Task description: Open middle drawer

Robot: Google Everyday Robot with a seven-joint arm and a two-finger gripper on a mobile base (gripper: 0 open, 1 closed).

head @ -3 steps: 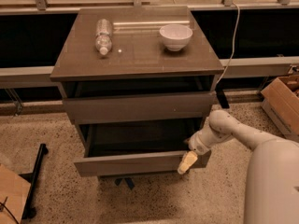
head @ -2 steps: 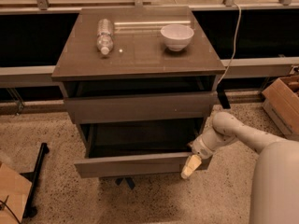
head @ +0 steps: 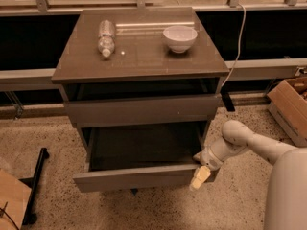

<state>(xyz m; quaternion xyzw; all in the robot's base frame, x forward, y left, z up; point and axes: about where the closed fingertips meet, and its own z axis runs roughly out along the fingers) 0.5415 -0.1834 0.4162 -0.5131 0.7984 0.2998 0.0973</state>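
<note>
The grey-brown cabinet (head: pixel 144 61) stands in the middle of the camera view. Its middle drawer (head: pixel 139 177) is pulled well out toward me, with a plain flat front and a dark, wide, shallow inside. My gripper (head: pixel 199 174) is at the right end of that drawer's front, touching its corner, and my arm (head: pixel 240 140) reaches in from the right. The uppermost drawer (head: pixel 139 110) above it stands slightly out. The lowest drawer is hidden under the open one.
A plastic bottle (head: pixel 106 37) lies on the cabinet top beside a white bowl (head: pixel 180 37). A cardboard box (head: pixel 292 104) stands on the floor at the right. A black stand (head: pixel 36 181) and brown cardboard (head: pixel 12 200) are at the lower left. A cable (head: pixel 235 56) hangs behind the cabinet.
The middle drawer has slid further out toward me. My gripper has moved with its right corner, down and slightly right in the view.
</note>
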